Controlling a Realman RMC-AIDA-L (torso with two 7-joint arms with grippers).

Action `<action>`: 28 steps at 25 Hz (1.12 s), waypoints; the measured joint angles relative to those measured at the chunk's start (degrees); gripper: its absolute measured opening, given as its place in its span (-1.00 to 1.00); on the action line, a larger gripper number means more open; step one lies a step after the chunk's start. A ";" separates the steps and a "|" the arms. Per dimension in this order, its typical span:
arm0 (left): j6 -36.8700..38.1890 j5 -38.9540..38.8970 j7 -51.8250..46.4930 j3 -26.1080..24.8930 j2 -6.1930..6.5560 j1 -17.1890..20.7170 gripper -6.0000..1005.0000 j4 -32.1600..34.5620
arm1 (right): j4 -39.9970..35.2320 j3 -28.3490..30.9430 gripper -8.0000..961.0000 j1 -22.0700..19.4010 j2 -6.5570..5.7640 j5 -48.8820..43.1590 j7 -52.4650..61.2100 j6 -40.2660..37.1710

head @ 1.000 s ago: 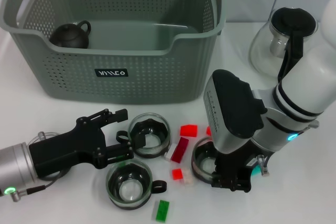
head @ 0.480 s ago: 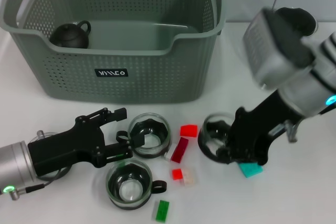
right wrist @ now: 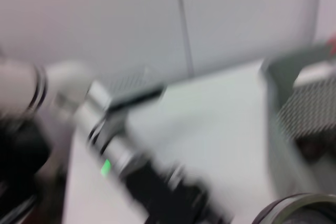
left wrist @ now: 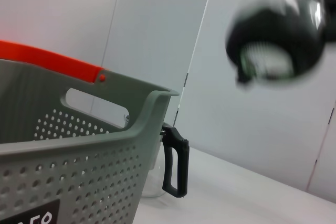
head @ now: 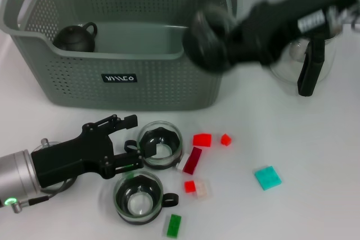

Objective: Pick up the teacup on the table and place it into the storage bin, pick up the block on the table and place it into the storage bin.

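White worktop (head: 292,139) carries storage bin (head: 121,77), two glass teacups and scattered blocks. Right hand (head: 239,29) clenched on teacup (head: 211,37), raised at bin's right rim; left wrist view shows that cup (left wrist: 278,38) airborne, clear of bin. Left hand (head: 126,141) low beside teacup (head: 160,144), fingers spread, released.

The left arm (head: 22,173) is a silver cylinder with a small green light and a thin cable at its base, ending in a black left gripper (head: 133,139) of angular linkages; the right gripper (head: 233,40) is black, with white lettering
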 joint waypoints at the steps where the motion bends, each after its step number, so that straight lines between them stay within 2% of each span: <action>1: 0.01 0.00 0.00 -0.01 0.02 0.00 0.65 0.01 | -0.89 0.38 -0.86 0.38 0.03 0.73 0.94 1.10; 5: 0.01 0.00 0.00 -0.02 0.17 -0.04 0.65 0.07 | -2.20 0.16 -0.87 2.25 0.18 1.70 3.73 10.79; 10: 0.01 0.00 0.03 0.04 0.24 -0.21 0.65 0.08 | 3.91 -4.07 -0.87 4.64 0.02 -0.48 2.10 25.20; 14: -0.08 0.00 0.05 -0.01 0.28 -0.32 0.65 0.08 | 12.99 -9.09 -0.87 7.19 -0.02 -4.53 -0.72 38.40; 21: 0.62 0.00 0.79 -0.02 0.23 -0.33 0.65 -0.23 | 34.88 -17.14 -0.87 12.93 -0.03 -9.51 -8.13 62.73; 24: 0.63 0.00 1.30 -0.02 0.17 -0.44 0.65 -0.32 | 41.82 -20.46 -0.87 15.20 0.30 -9.61 -10.90 70.69; 28: 0.44 0.00 1.40 -0.02 0.17 -0.63 0.65 -0.37 | 44.18 -24.10 -0.87 15.69 0.57 -9.31 -11.05 74.67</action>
